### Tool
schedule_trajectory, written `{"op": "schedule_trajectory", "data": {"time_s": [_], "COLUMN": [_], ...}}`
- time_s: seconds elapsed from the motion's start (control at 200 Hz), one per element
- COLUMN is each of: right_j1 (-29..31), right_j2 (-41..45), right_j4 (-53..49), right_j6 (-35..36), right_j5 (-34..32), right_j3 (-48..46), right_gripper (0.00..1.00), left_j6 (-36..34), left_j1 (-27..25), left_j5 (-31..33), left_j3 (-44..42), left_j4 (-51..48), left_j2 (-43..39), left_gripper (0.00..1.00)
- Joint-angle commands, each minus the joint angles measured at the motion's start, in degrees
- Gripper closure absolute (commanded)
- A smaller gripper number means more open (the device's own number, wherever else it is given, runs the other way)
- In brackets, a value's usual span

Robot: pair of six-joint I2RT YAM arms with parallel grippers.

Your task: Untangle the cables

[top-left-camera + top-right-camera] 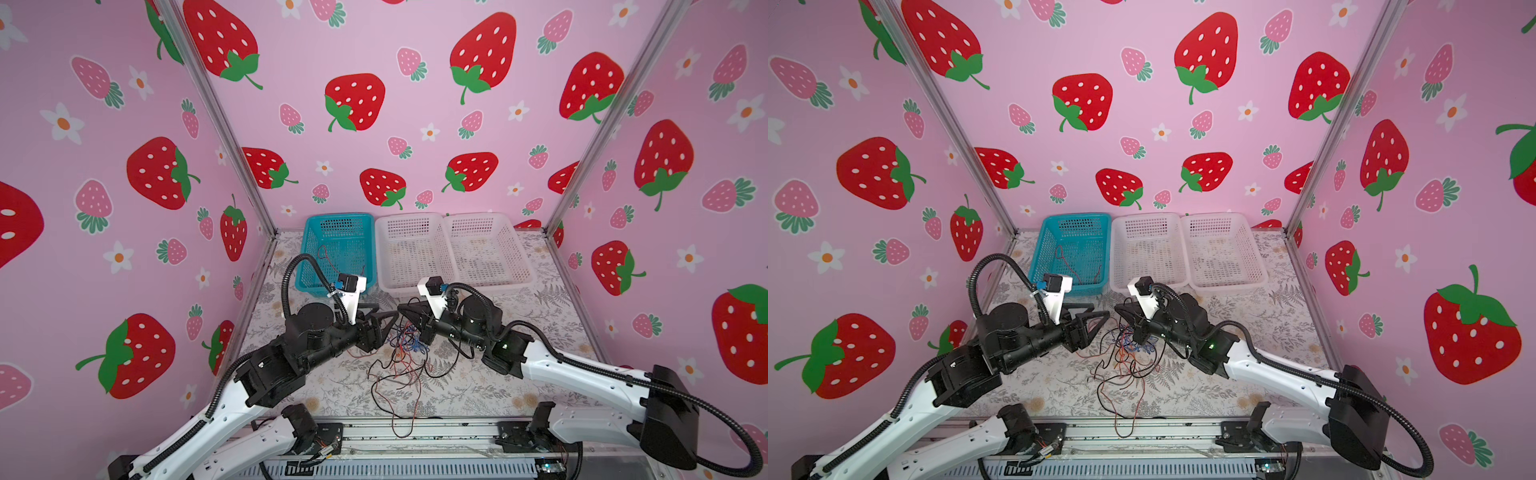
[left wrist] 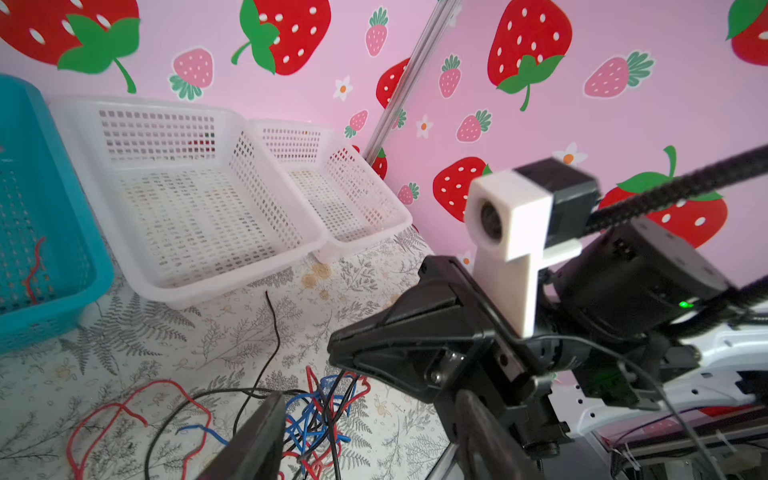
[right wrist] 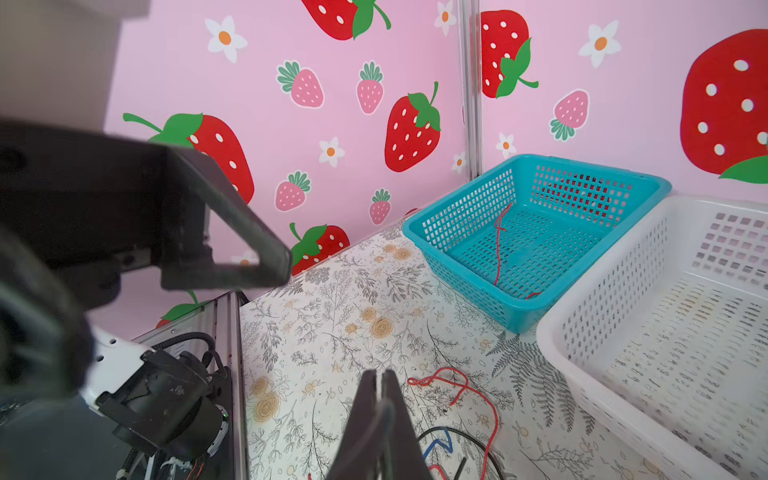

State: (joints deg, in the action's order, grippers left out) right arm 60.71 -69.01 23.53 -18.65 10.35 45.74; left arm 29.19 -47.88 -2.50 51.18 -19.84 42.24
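Observation:
The cables [image 1: 405,347] [image 1: 1133,345] lie as a red, black and blue tangle on the floral table between both arms. My left gripper [image 1: 388,311] [image 2: 370,399] stands open just left of the knot, its fingers [image 2: 257,440] on either side of the blue and red loops [image 2: 320,411] without touching them. My right gripper [image 1: 400,308] [image 3: 379,374] is shut, and thin strands rise from the knot into its tip [image 2: 345,357]. A loose red cable [image 3: 469,390] lies beyond it. Another red cable [image 1: 328,253] lies in the blue basket [image 1: 316,232].
Two white baskets [image 1: 415,220] [image 1: 482,218] stand at the back beside the blue one [image 3: 457,208]. Long red and black strands trail over the table's front edge onto the metal rail [image 1: 399,430]. Pink strawberry walls close in the left, back and right sides.

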Motion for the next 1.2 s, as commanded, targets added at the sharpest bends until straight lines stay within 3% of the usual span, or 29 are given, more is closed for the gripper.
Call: {"op": "schedule_trajectory", "data": {"time_s": [0.0,0.185,0.365,0.77,0.79,0.965,1.055,1.19], "right_j1": [-0.56,-0.84,-0.90,-0.85,-0.85,-1.03,-2.24,-5.47], "right_j2": [2.20,3.52,3.84,5.61,5.95,9.01,10.84,14.14], "right_j4": [-1.47,-2.61,-3.31,-4.53,-4.75,-8.28,-10.89,-13.93], "right_j6": [-2.53,-3.74,-3.83,-4.38,-4.31,-4.93,-6.96,-9.03], "right_j5": [-1.17,-0.99,0.16,1.45,1.25,-5.91,-10.23,-10.32], "right_j3": [3.28,3.67,4.18,1.54,1.12,-5.25,-9.68,-15.48], "right_gripper": [1.00,1.00,1.00,1.00,1.00,1.00,0.87,0.70], "left_j6": [4.01,5.62,3.61,1.78,1.63,0.99,2.05,3.88], "left_j1": [0.11,0.06,0.00,0.07,0.02,0.01,0.11,0.09], "left_j5": [-4.95,-8.20,-7.43,-7.91,-7.83,-5.69,-5.75,-5.85], "left_j3": [-4.20,-11.42,-11.22,-8.67,-8.39,-4.41,-2.41,0.91], "left_j4": [4.82,8.37,5.74,5.97,5.60,1.37,-0.02,-2.25], "left_j2": [-0.85,-1.08,1.51,5.91,5.85,2.76,1.08,1.17], "left_gripper": [0.32,0.30,0.36,0.93,1.00,1.00,1.00,1.00]}}
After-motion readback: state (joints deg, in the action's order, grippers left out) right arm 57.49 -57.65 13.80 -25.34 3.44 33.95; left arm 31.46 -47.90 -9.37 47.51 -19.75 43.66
